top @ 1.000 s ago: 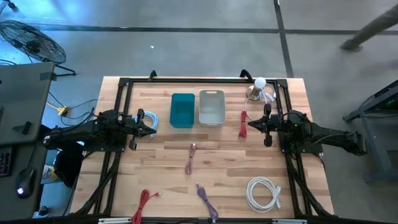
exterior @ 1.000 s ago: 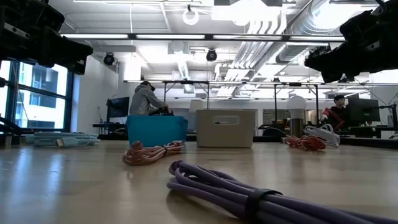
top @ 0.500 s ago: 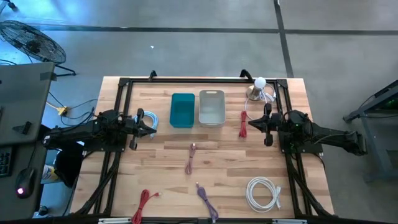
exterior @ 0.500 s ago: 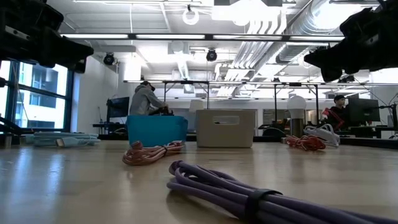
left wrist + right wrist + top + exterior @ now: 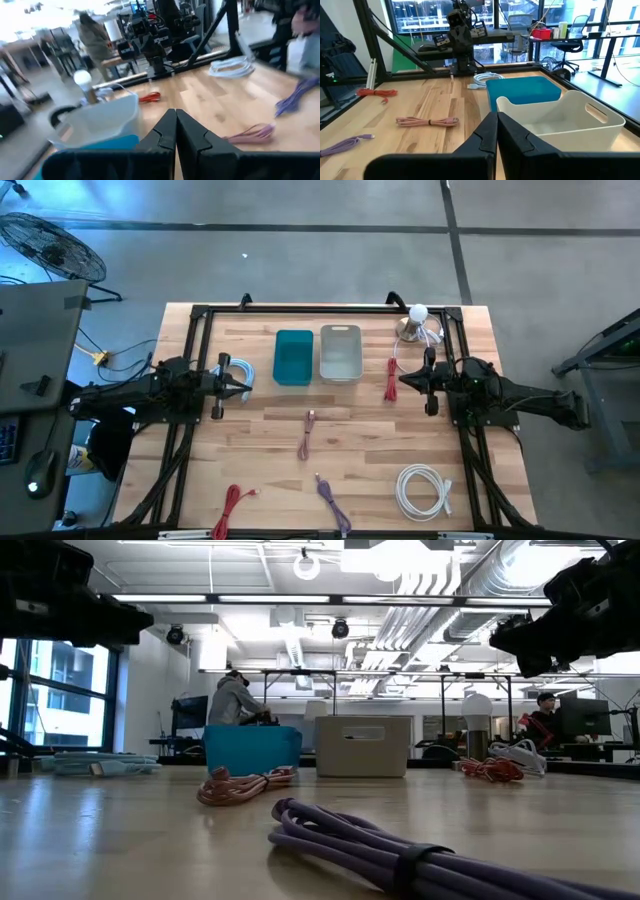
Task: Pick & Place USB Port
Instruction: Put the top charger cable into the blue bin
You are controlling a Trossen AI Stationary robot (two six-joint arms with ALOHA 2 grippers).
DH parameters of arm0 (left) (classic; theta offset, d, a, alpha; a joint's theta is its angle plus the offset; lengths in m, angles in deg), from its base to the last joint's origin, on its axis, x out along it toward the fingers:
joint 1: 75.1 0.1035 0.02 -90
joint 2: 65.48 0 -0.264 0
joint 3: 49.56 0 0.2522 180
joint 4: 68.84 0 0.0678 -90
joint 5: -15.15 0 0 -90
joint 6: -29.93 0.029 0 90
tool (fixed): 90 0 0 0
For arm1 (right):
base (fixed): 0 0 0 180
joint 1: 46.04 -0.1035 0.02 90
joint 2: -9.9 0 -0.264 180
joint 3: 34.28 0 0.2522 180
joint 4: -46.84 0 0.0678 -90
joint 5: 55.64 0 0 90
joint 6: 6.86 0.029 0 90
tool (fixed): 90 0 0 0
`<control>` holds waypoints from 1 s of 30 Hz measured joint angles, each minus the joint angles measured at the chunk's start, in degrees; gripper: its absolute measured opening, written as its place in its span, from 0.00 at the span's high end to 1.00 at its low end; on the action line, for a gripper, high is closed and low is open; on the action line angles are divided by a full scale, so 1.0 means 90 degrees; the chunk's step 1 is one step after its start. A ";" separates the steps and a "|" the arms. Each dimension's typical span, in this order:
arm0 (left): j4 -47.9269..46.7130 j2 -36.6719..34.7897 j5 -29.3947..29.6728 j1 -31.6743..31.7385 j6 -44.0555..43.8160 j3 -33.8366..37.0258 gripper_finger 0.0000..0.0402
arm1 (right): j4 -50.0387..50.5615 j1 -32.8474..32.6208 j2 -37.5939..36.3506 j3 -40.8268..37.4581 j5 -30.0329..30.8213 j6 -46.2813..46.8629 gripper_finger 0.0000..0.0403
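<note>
The left gripper hovers above the table's left side with its fingers pressed together, holding nothing; the right gripper hangs likewise at the right, fingers closed and empty. The task's things, the USB cables, all lie on the wooden table. From the left gripper, a light blue cable sits just beside it at about 12 o'clock, a pink cable at 4 o'clock, and a teal bin and a white bin at 2 o'clock. A red cable lies just at 9 o'clock of the right gripper. My judgement: no grasp has begun; spread the fingers first, descend straight over a cable's bundled middle, and close across the strands.
</note>
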 joint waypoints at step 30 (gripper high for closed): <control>-0.0270 -0.0001 0.0533 0.0000 0.1103 -0.0039 1.00 | 0.0241 -0.0407 0.0067 0.0717 0.1102 -0.0815 0.97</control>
